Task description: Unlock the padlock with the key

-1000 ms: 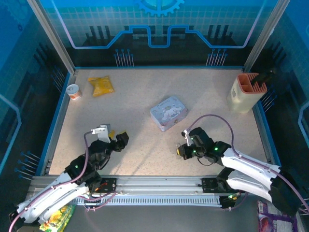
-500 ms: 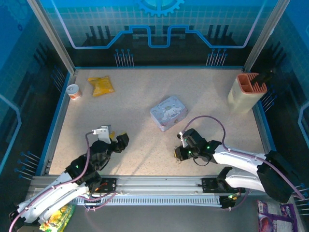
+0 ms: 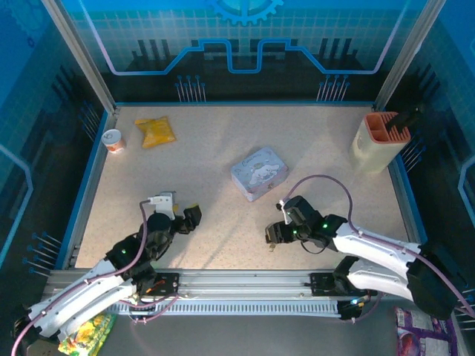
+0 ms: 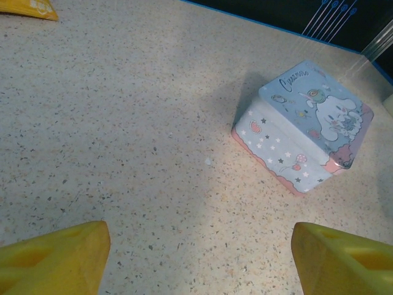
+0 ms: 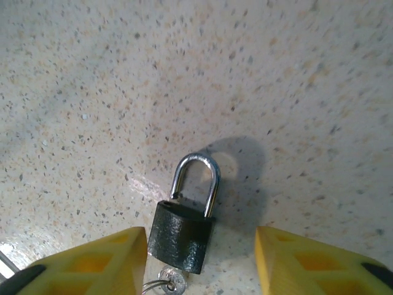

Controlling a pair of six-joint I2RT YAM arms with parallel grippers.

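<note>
The padlock (image 5: 183, 236) lies flat on the speckled table, a dark squarish body with a silvery shackle (image 5: 196, 175) pointing away from me. The shackle's left leg ends just above the body, beside a small hole. The key (image 5: 174, 284) sticks out of the body's near end, a round silvery head on a thin wire ring. My right gripper (image 5: 199, 249) is open and low, one yellow finger on each side of the padlock, neither touching it. In the top view the right gripper (image 3: 272, 234) is right of centre near the front. My left gripper (image 3: 189, 216) (image 4: 199, 258) is open over bare table.
A pale blue-grey tin box (image 3: 258, 173) (image 4: 304, 132) with a cartoon lid stands mid-table, beyond both grippers. A yellow bag (image 3: 154, 131) and a small cup (image 3: 113, 140) lie at the back left. A beige holder with an orange top (image 3: 378, 141) stands at the back right.
My right gripper has opened, low over the table. The left gripper has barely moved, still open.
</note>
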